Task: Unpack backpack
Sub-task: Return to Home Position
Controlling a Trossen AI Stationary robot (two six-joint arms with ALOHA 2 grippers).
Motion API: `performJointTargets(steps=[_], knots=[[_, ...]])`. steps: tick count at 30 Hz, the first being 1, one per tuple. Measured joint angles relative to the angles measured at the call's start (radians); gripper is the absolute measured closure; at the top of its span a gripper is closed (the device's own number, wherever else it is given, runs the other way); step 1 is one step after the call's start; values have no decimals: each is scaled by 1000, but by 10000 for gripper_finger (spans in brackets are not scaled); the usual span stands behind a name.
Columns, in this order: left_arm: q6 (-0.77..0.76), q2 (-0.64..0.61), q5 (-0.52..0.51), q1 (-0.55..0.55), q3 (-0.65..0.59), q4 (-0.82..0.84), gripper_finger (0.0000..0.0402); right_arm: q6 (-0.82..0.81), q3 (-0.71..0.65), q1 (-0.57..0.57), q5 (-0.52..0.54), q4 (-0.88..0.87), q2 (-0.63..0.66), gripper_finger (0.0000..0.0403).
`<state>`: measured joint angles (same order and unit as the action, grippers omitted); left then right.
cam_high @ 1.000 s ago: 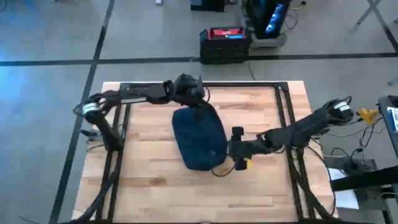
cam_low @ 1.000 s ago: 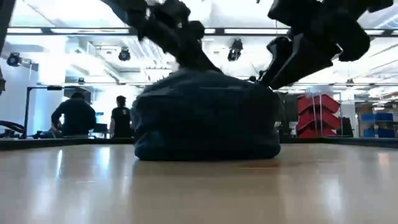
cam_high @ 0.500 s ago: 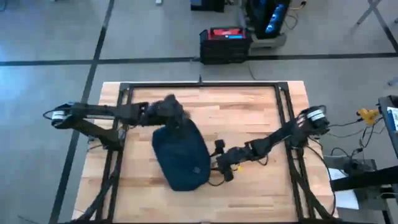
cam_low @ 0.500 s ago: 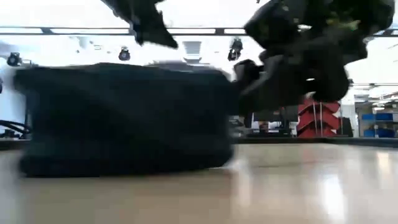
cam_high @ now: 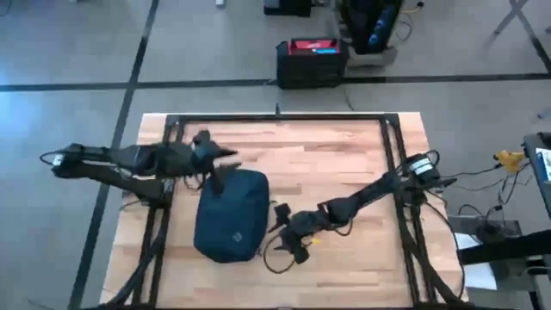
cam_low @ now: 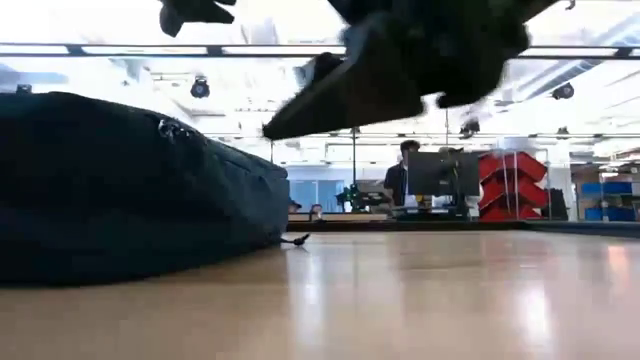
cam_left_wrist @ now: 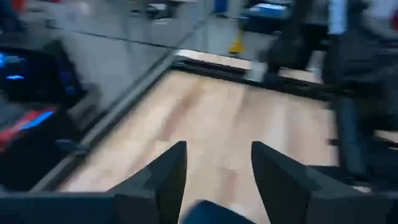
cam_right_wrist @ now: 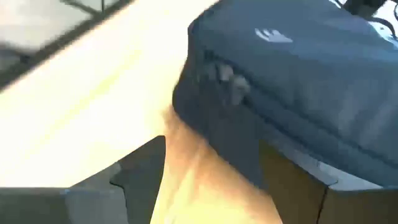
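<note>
The dark navy backpack (cam_high: 231,215) lies flat on the wooden table, left of the middle, with its light logo patch (cam_right_wrist: 273,35) up and a zipper pull (cam_right_wrist: 227,78) on its side. My left gripper (cam_high: 219,168) hovers over the backpack's far end. It is open (cam_left_wrist: 217,149) and has nothing between its fingers. My right gripper (cam_high: 280,231) is open (cam_right_wrist: 211,155), low at the backpack's right side and pointing at it. In the low view the backpack (cam_low: 130,190) fills the left, with my right gripper (cam_low: 330,100) above the table beside it. My right gripper stands with open fingers right at the backpack's right side wall (cam_right_wrist: 211,118), coming level and slanting down from the table's right. Whether a finger touches the fabric, I cannot tell. My left gripper touches nothing.
Black frame rails (cam_high: 275,117) run along the table's far edge and down both sides. A thin dark cord (cam_high: 274,258) loops from my right gripper by the backpack's near right corner. Bare wood (cam_high: 344,155) lies to the far right. A black case (cam_high: 312,58) stands on the floor beyond.
The backpack has slid along the table toward its left and near edges and has turned a little. My left gripper has drawn back toward the left edge and risen, now clear of the backpack's far end. My right gripper has followed the backpack leftward and sunk lower.
</note>
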<state>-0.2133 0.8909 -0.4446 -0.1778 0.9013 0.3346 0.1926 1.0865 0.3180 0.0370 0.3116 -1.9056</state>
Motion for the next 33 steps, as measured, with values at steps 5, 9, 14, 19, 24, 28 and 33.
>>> performJointTargets(steps=[5, 9, 14, 19, 24, 28, 33], knots=[[-13, -1, -41, -137, -84, -89, 259, -22, 48, -58, 202, 4, -99, 189], [-8, -9, -2, -190, -122, -115, 276, -25, 152, -131, 125, 67, -210, 194], [-6, -9, 15, -185, -141, -116, 290, -7, 399, -201, 71, 57, -374, 191], [21, -41, -1, -184, -139, -94, 300, 34, 524, -234, 42, -101, -411, 185], [53, -130, -21, -183, -188, -124, 314, 45, 444, -266, -13, -281, -303, 193], [87, -209, -20, -180, -323, -259, 323, 21, 242, -286, -115, -201, -164, 207], [126, -281, -19, -130, -480, -449, 324, -6, -106, -281, -127, 82, 52, 226]])
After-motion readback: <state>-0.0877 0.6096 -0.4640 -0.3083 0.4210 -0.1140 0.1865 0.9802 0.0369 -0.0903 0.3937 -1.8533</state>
